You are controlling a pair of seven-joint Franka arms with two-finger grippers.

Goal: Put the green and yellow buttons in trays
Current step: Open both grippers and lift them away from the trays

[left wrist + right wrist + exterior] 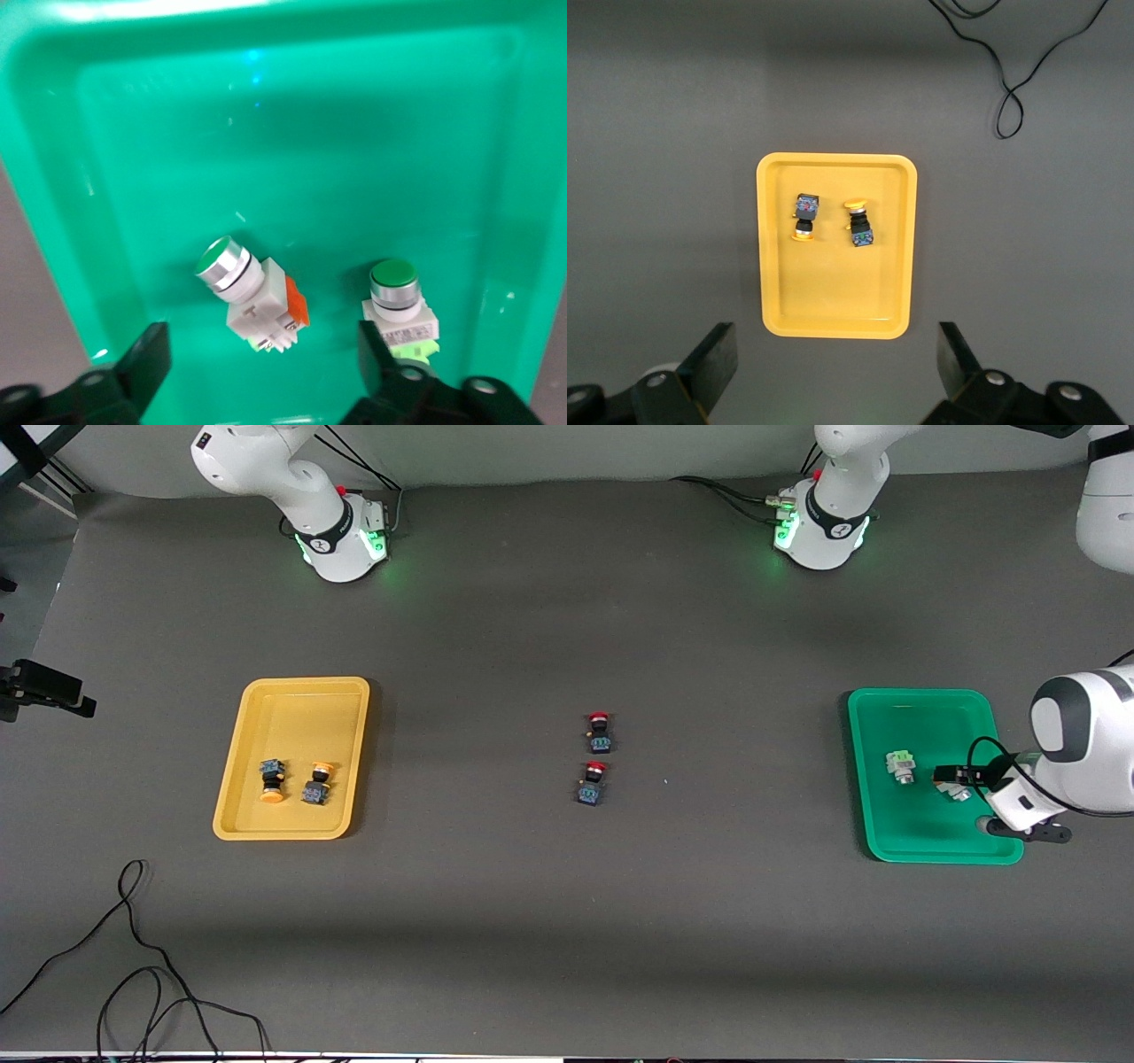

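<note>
Yellow tray [292, 691]: shallow glossy plastic, rounded corners, lying toward the right arm's end of the tabletop. It is holding two yellow buttons [272, 779] [317, 782] side by side near its middle, slightly toward the front edge. Each has a round orange-yellow cap on a blocky black-blue body; both are lying tipped over, apparently because the caps are broader than the bodies.

Green tray [917, 701]: same moulding, toward the left arm's end. It is holding two green buttons. One [251, 292], whitish with a chrome collar and red-orange tab, is lying on its side between the fingers. The other [400, 305], with a pale green tab, is sitting at the tip of one finger [376, 354]; contact is hard to judge.

Left gripper [257, 367]: hanging low over the green tray near its outer edge, fingers spread apart, holding nothing. Judging by this, the last green button is already delivered.

Right gripper [833, 363]: at the far left edge of the front view, looking straight down on the yellow tray from high above, fingers wide apart and empty; this arm is waiting.

Red buttons [599, 731] [592, 781]: two, black-blue bodies, lying on their sides mid-tabletop in a short row, well apart from both trays. They belong to neither colour, so they are staying out.

Sorting is looking complete.
</note>
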